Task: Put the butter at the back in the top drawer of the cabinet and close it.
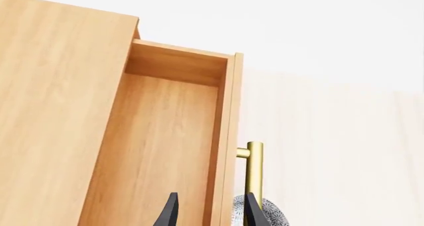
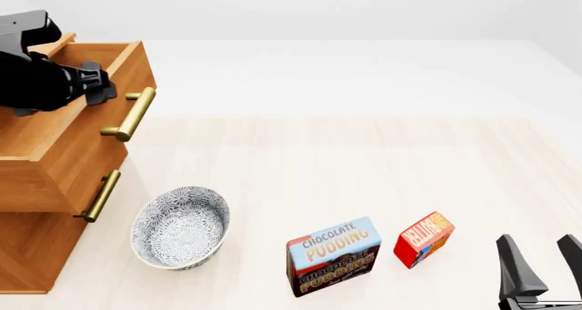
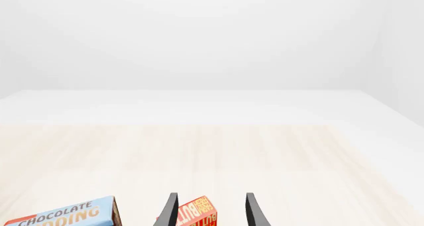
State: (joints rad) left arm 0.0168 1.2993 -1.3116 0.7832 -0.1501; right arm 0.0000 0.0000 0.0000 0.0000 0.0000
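The light-brown wooden cabinet (image 2: 46,187) stands at the far left of the pale wooden table (image 2: 364,174). Its top drawer (image 2: 100,58) is pulled out, which leaves the interior open from above for loading; in the left wrist view the visible part of the drawer floor is bare. The brass bar handle (image 2: 132,114) on the drawer front is free.

The left gripper (image 1: 210,213) sits at the drawer front, its black fingers spread, one over the drawer interior and one outside by the handle. Nothing is held. In the front view the arm body hides the fingertips.

A patterned grey-and-white bowl (image 2: 179,227) rests near the cabinet base. To its right stands the blue-and-brown "Chocolate Pudding" box (image 2: 332,255).

The butter (image 2: 424,238), a small red-and-orange box, stands on the table just right of the pudding box, well apart from the drawer.

The right gripper (image 2: 538,262) waits at the near right, jaws wide and empty, lined up toward the butter. Its base is cut off by the frame edge.
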